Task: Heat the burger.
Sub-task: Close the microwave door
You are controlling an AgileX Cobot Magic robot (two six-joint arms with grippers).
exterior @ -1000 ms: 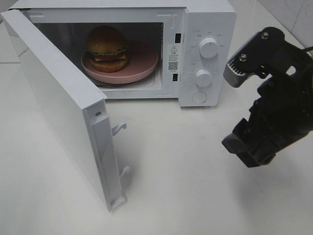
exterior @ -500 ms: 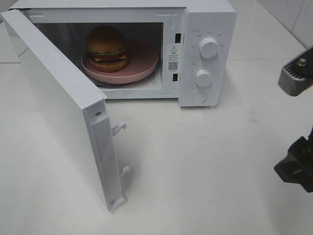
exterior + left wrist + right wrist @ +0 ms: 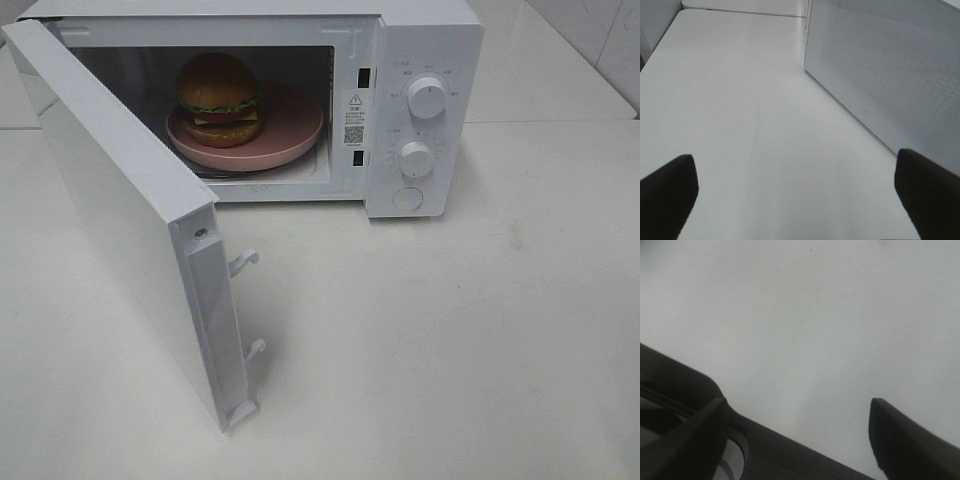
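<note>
Exterior high view has the burger sitting on a pink plate inside the microwave, whose door is swung wide open. On the wrist cams, the left gripper is spread open over the white table, and the right gripper is open too, holding nothing.

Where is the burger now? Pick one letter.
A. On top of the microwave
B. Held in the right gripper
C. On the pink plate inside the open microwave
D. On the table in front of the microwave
C: the burger sits on the plate inside the microwave, whose door stands open.
</note>
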